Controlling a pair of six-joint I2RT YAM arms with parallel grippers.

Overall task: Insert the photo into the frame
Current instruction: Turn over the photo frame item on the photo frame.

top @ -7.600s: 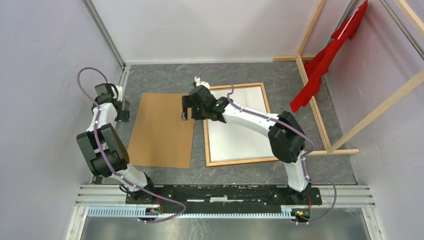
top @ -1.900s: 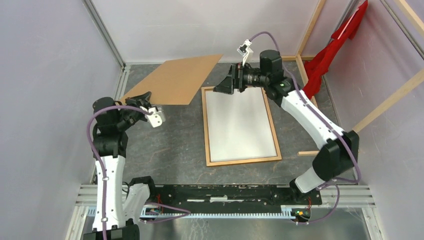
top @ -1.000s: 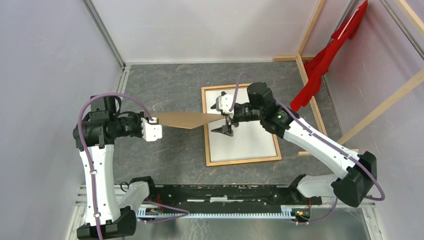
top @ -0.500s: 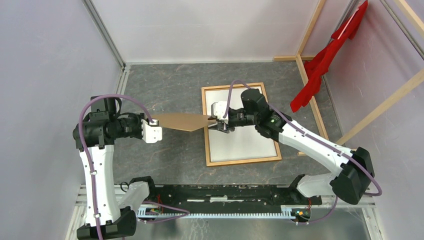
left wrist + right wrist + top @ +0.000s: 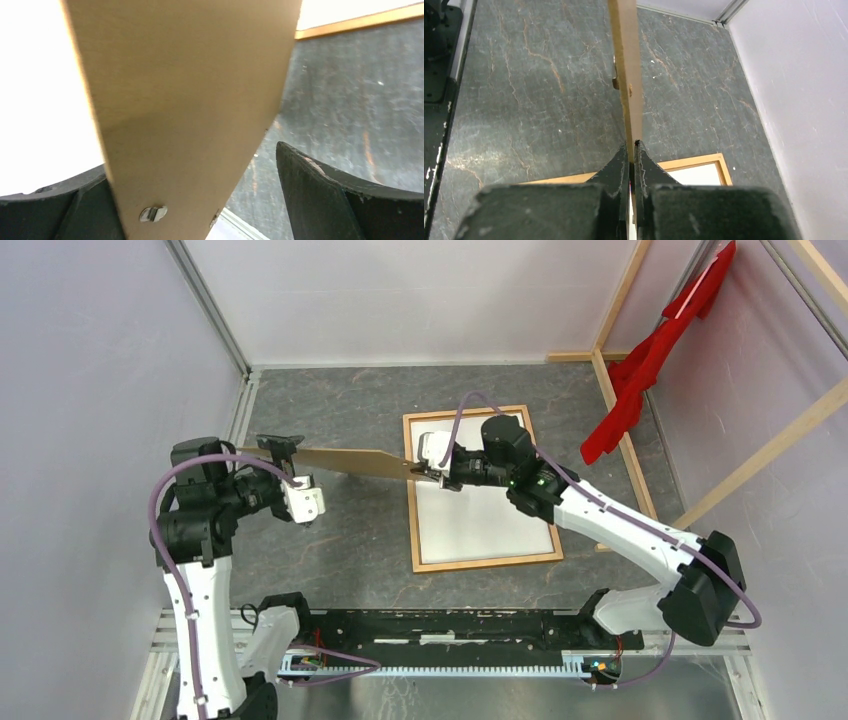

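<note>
The orange-brown frame (image 5: 487,562) lies flat on the dark table, with a white sheet (image 5: 480,525) filling its opening. The photo's printed picture shows in no view. A brown backing board (image 5: 345,460) hangs edge-on above the table, left of the frame. My right gripper (image 5: 428,473) is shut on the board's right end; in the right wrist view the fingers (image 5: 632,145) pinch the thin edge (image 5: 626,60) above the frame's corner (image 5: 694,162). My left gripper (image 5: 285,465) is open around the board's left end. In the left wrist view the board (image 5: 185,100) rests near one finger, clear of the other (image 5: 310,190).
Pale wooden beams (image 5: 625,440) carrying a red cloth (image 5: 650,360) stand at the right, close to the frame. White walls enclose the table on three sides. The arms' base rail (image 5: 450,625) runs along the near edge.
My right gripper has shut on the board's right end. My left gripper has opened and let go of the board's left end. The board now stands more edge-on.
</note>
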